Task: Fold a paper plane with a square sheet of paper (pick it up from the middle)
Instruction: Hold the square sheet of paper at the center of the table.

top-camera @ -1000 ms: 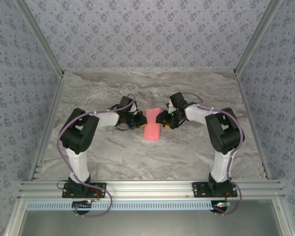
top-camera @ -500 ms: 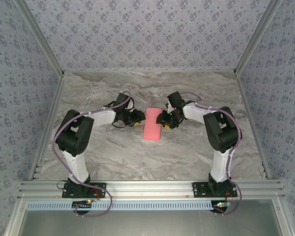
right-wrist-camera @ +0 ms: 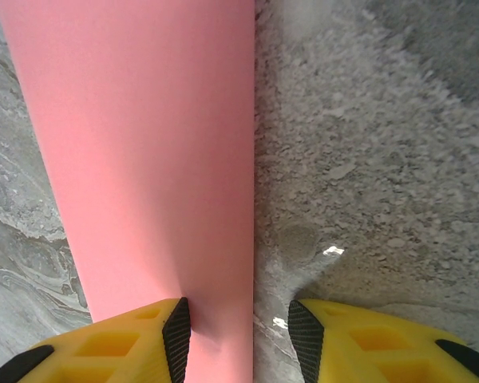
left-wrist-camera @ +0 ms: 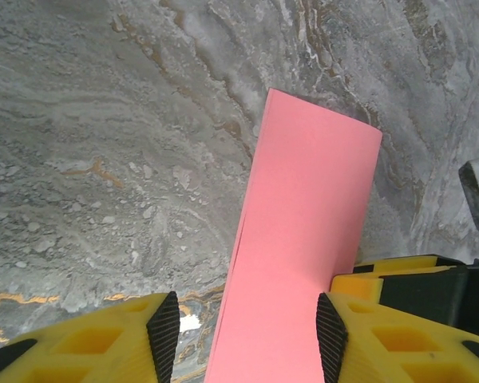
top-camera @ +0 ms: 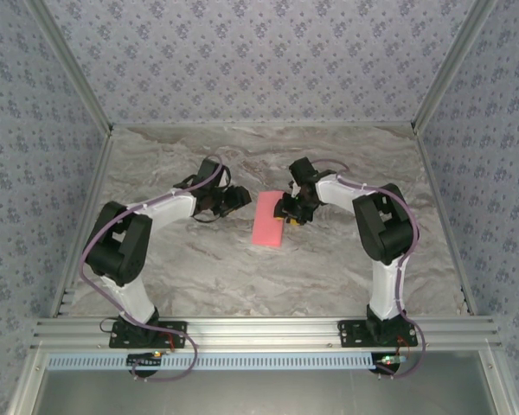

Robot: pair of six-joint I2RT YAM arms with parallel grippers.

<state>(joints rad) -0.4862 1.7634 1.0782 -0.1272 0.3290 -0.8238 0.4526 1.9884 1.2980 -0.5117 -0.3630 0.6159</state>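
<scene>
In the middle of the gray stone table (top-camera: 199,268), the square sheet of paper (top-camera: 269,219) lies flat between the two arms, folded into a long pink strip. The left gripper (top-camera: 239,197) sits near the paper's left side, and its yellow fingers (left-wrist-camera: 104,351) stand apart with nothing held, the pink strip showing through the gap. The right gripper (right-wrist-camera: 239,339) is low at the paper's right edge with its fingers apart too, one over the pink paper and one over the bare table, and it is not pinching the sheet.
</scene>
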